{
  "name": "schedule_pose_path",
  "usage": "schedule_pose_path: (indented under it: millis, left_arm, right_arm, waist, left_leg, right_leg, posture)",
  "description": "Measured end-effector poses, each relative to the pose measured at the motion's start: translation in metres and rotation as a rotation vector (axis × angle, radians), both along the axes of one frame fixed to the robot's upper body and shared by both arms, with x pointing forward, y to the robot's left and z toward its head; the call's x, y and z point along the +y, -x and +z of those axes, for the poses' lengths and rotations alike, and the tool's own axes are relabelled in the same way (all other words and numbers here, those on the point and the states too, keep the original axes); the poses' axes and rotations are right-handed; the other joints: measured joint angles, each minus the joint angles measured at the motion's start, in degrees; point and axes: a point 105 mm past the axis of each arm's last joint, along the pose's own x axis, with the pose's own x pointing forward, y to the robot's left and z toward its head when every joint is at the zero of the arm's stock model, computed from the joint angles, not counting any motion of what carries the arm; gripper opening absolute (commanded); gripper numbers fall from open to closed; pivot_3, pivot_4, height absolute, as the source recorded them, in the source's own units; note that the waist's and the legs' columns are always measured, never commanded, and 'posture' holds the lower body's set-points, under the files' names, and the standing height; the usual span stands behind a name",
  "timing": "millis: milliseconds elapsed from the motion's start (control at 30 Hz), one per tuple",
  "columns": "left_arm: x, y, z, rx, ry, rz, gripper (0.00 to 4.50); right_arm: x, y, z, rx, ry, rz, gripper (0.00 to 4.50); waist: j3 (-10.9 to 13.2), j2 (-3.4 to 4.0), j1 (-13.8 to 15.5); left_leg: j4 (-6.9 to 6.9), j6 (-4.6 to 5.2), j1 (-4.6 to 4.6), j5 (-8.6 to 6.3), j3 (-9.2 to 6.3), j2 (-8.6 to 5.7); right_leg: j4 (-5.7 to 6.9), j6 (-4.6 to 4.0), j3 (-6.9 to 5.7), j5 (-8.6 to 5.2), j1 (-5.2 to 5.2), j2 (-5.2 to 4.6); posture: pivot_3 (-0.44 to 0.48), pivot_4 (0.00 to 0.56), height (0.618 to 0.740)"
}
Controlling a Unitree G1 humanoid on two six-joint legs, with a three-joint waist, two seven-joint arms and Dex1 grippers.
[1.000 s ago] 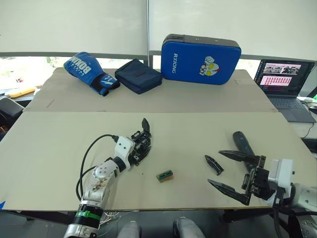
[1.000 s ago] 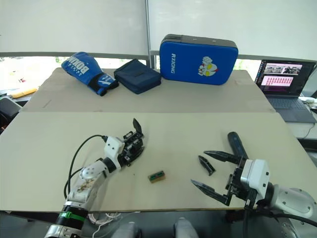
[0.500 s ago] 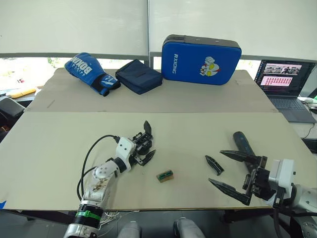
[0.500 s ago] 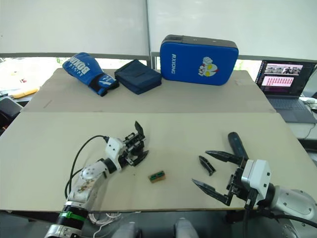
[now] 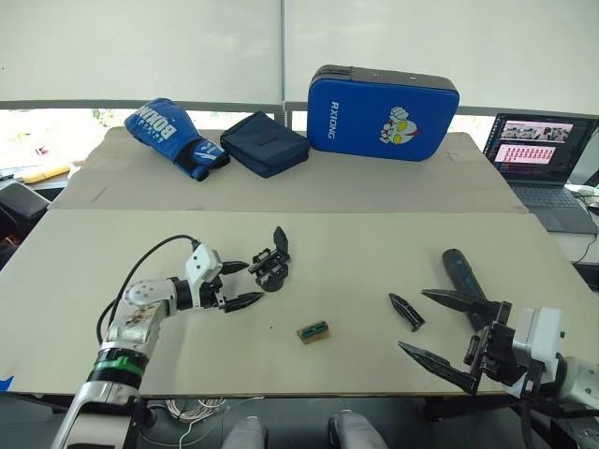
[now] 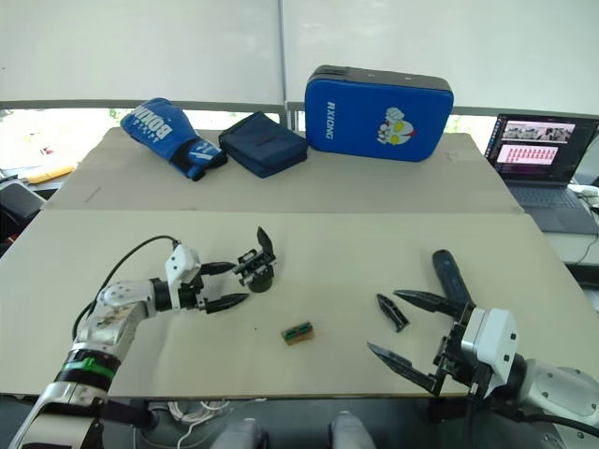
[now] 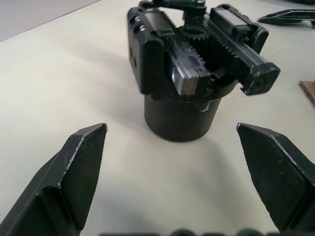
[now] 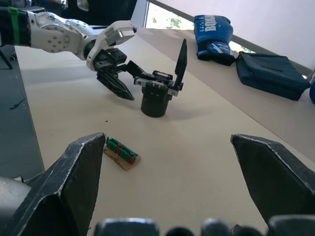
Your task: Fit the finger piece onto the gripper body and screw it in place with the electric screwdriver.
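Left gripper [image 5: 236, 283] has let go of the gripper body [image 5: 272, 267] and drawn back toward frame left since a second ago; then its jaws were around the body, now they stand wide and empty just beside it, tips pointing at it. Body left standing upright on its round base on the counter [image 5: 374, 243], centre-left of frame, its one pointed finger sticking up. Left wrist view confirms: body squarely ahead between the two open fingertips [image 7: 81, 162], not touching either.

Right gripper [image 5: 451, 335], lower right of frame, has hardly shifted. Jaws wide, holding nothing.

Finger piece [image 5: 405, 311] lies flat on the counter, right of centre, just to the frame-left of the right gripper's upper fingertip. Long axis runs roughly from upper left to lower right. Screwdriver [image 5: 463, 273] lies just beyond the right gripper, toward the upper left, long axis about the same diagonal.

Green-and-tan block [image 5: 313, 331] sits between body and finger piece, lower centre; keep clear of it.

Judgement: next step is taking hold of the body again. Left arm is much the nearer; the body stands just off its jaws toward frame centre. The jaws would need to close around it.
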Motion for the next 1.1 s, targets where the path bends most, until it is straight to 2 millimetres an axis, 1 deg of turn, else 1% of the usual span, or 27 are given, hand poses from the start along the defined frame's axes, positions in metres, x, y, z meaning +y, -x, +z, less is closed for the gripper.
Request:
schedule_pose_path:
  millis: [67,133,200,267,300,367,467,600,667,733,800,867,967,1033,1100]
  left_arm:
    - [-0.007,-0.003,-0.001,0.004,0.0,-0.053,4.47]
    - [-0.013,-0.005,-0.006,0.012,-0.013,-0.087,4.47]
    - [-0.02,-0.008,-0.012,0.028,-0.005,-0.1,4.47]
    - [-0.024,-0.012,-0.013,0.025,-0.011,-0.116,4.47]
    - [-0.025,-0.014,-0.013,0.023,-0.014,-0.118,4.24]
    - [-0.027,-0.017,-0.013,0.011,-0.011,-0.114,3.63]
    - [-0.027,-0.019,-0.013,-0.001,0.007,-0.101,2.31]
    - [-0.029,-0.017,-0.012,0.0,0.058,-0.061,2.32]
    - [-0.036,-0.013,-0.01,-0.01,0.1,-0.014,2.32]
    - [-0.049,-0.006,-0.009,-0.022,0.105,0.027,2.32]
    - [-0.061,-0.003,-0.004,-0.025,0.104,0.08,2.32]
    - [-0.068,-0.005,0.004,-0.04,0.095,0.157,2.32]
    - [-0.072,-0.009,0.011,-0.058,0.095,0.243,2.32]
    - [-0.075,-0.009,0.008,-0.052,0.088,0.284,2.32]
    - [-0.08,-0.004,-0.001,-0.026,0.094,0.302,2.32]
  right_arm:
    - [0.0,0.001,-0.001,0.004,-0.002,-0.005,4.5]
    - [0.0,0.001,0.0,0.001,-0.001,-0.006,4.5]
    - [0.001,0.002,0.001,-0.005,0.0,-0.004,4.5]
    - [0.001,0.002,0.003,-0.013,0.001,-0.01,4.5]
    - [0.001,0.002,0.003,-0.014,0.001,-0.013,4.5]
    - [0.0,0.002,0.003,-0.016,0.003,-0.02,4.5]
    - [0.001,0.003,0.005,-0.021,0.005,-0.02,4.5]
    - [0.001,0.004,0.005,-0.021,0.005,-0.029,4.5]
    - [0.0,0.004,0.005,-0.024,0.008,-0.034,4.5]
    - [-0.001,0.004,0.006,-0.026,0.012,-0.039,4.5]
    - [-0.001,0.005,0.005,-0.02,0.013,-0.036,4.5]
    - [-0.001,0.006,0.004,-0.017,0.014,-0.034,4.5]
    - [-0.001,0.005,0.005,-0.017,0.014,-0.032,4.5]
    - [-0.001,0.005,0.005,-0.018,0.014,-0.03,4.5]
    - [-0.001,0.005,0.005,-0.019,0.014,-0.027,4.5]
  waist:
    - [0.0,0.0,-0.1]
    - [0.0,0.0,-0.2]
    - [0.0,-0.01,-0.3]
    - [0.0,-0.01,-0.4]
    - [0.0,-0.01,-0.4]
    - [0.0,-0.01,-0.4]
    - [0.0,0.0,-0.4]
    - [0.0,0.0,-0.4]
    - [0.0,0.0,-0.3]
    - [0.0,-0.03,-0.1]
    - [0.0,-0.05,0.1]
    - [0.0,-0.05,0.1]
    - [0.0,-0.04,-0.1]
    - [0.0,-0.04,-0.3]
    - [0.0,-0.04,-0.3]
  left_leg:
    - [-0.01,0.0,0.0,0.0,0.0,0.0]
    - [-0.01,0.0,0.0,0.0,0.0,0.0]
    - [-0.01,0.0,-0.01,0.0,-0.01,0.0]
    - [-0.01,0.0,0.0,0.0,-0.01,0.0]
    - [-0.01,0.0,0.0,0.0,-0.01,-0.01]
    - [0.0,0.0,0.0,0.0,-0.01,-0.01]
    - [0.0,0.0,0.01,0.0,-0.02,-0.01]
    - [-0.01,0.01,-0.01,0.0,-0.02,0.0]
    - [0.0,0.01,-0.07,0.0,-0.04,-0.01]
    - [0.02,0.01,-0.12,0.0,-0.07,-0.02]
    - [0.04,0.01,-0.11,0.0,-0.09,-0.02]
    - [0.04,0.01,-0.06,0.0,-0.09,-0.01]
    - [0.02,0.01,-0.03,0.0,-0.08,0.0]
    - [0.0,0.01,-0.03,0.0,-0.08,0.0]
    - [0.0,0.01,-0.05,0.0,-0.08,-0.01]
  right_leg:
    - [0.0,-0.01,0.0,0.01,0.0,0.0]
    - [0.0,-0.02,0.01,0.02,0.01,0.01]
    - [0.01,-0.02,0.01,0.01,0.0,0.01]
    - [0.02,-0.02,0.0,0.01,0.02,0.01]
    - [0.02,-0.01,0.01,0.01,0.02,0.01]
    - [0.02,-0.01,0.01,0.01,0.03,0.0]
    - [0.02,0.01,0.01,0.01,0.04,0.0]
    - [0.03,-0.02,0.03,0.02,0.01,-0.01]
    - [0.02,-0.18,0.02,0.13,-0.03,-0.05]
    - [0.01,-0.29,0.02,0.22,-0.05,-0.08]
    - [0.02,-0.28,0.01,0.23,-0.04,-0.07]
    - [0.03,-0.25,0.01,0.21,-0.03,-0.04]
    - [0.03,0.05,0.01,0.02,-0.02,0.0]
    - [0.02,0.01,0.02,0.04,-0.02,-0.01]
    - [0.01,-0.21,0.02,0.18,-0.02,-0.02]
  posture:
    - [0.0,0.15,0.74]
    - [0.0,0.15,0.74]
    - [0.0,0.15,0.74]
    - [0.0,0.15,0.74]
    - [0.0,0.15,0.74]
    - [0.0,0.15,0.74]
    - [0.0,0.15,0.74]
    - [0.0,0.15,0.74]
    - [0.0,0.15,0.74]
    - [0.0,0.15,0.74]
    - [0.0,0.15,0.74]
    - [0.0,0.15,0.74]
    - [0.0,0.15,0.74]
    - [0.0,0.15,0.74]
    - [0.0,0.15,0.74]
